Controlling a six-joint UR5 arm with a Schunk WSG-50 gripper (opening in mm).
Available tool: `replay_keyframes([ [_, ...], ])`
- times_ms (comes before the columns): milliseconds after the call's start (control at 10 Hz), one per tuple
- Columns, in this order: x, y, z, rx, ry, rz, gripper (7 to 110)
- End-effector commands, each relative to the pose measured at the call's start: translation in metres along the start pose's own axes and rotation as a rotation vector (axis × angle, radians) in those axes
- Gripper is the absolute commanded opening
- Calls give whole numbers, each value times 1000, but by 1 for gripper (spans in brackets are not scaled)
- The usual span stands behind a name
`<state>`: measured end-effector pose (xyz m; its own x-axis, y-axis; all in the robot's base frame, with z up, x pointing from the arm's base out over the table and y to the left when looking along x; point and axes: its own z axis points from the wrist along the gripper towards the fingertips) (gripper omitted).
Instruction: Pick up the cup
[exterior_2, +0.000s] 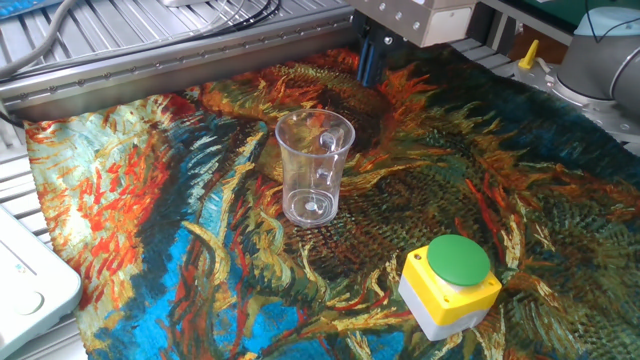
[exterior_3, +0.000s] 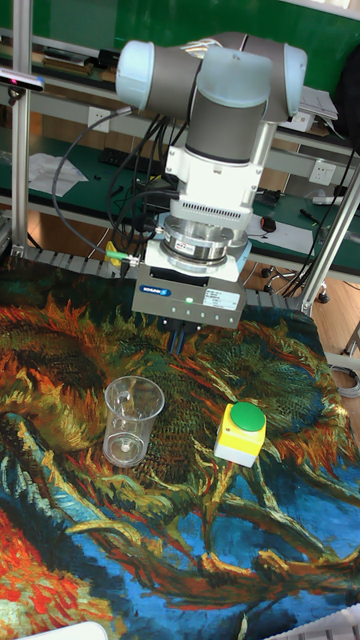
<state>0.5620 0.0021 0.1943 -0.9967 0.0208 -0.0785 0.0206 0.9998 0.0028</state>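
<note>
The cup is clear plastic with a side handle and stands upright on the painted cloth, left of centre; in the tall view the cup is at lower left. My gripper hangs above the cloth's far edge, behind and to the right of the cup and well apart from it. Only its dark finger ends show below the grey body there. From the tall view my gripper points straight down, higher than the cup's rim. Its fingers stand a little apart with nothing between them.
A yellow button box with a green button sits at the front right, and the button box is right of the cup. The sunflower-print cloth covers the table. A white device lies at the left edge. Metal rails run along the back.
</note>
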Motion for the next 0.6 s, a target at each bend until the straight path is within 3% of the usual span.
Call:
replay_keyframes([
  [0, 0, 0, -1, -4, 2, 6, 7],
  [500, 6, 0, -1, -2, 24, 15, 7],
])
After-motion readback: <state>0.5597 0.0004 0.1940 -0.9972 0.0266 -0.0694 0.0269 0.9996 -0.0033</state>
